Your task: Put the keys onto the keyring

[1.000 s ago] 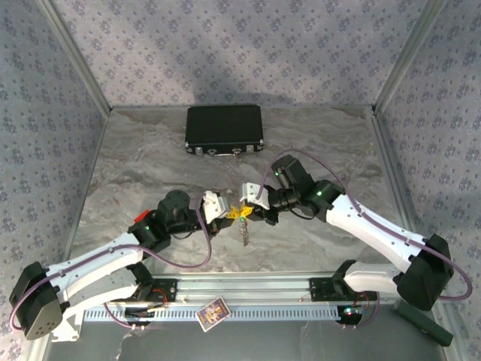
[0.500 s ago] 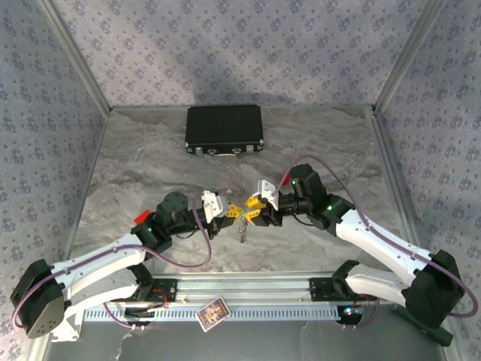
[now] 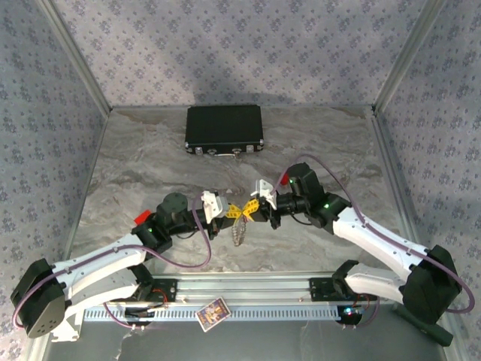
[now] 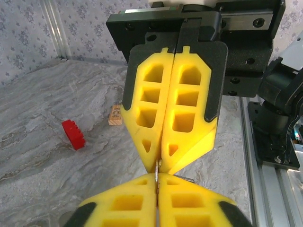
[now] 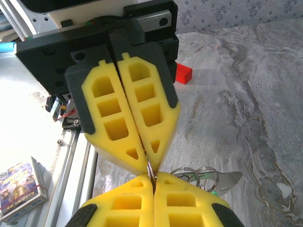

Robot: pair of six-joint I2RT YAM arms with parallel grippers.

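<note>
My two grippers meet tip to tip above the middle of the table. The left gripper (image 3: 228,216) (image 4: 157,177) is shut on the thin edge of the keyring (image 4: 157,170). From the opposite side the right gripper (image 3: 252,210) (image 5: 154,177) is shut on that same metal edge (image 5: 150,168). The keys (image 3: 240,234) hang in a small bunch just below the fingertips. In the right wrist view, small split rings (image 5: 185,173), a silvery key blade (image 5: 230,180) and a bit of green head (image 5: 213,193) stick out beside my right fingers.
A black rectangular case (image 3: 224,129) lies at the back of the table. A red block (image 3: 140,218) (image 4: 73,134) and a small brown bit (image 4: 115,115) lie near the right arm. A pack of cards (image 3: 213,312) rests on the front rail.
The right gripper, open half a second ago, has shut on the ring opposite the left gripper. The hanging bunch sits slightly lower and left. The left arm has barely moved.
</note>
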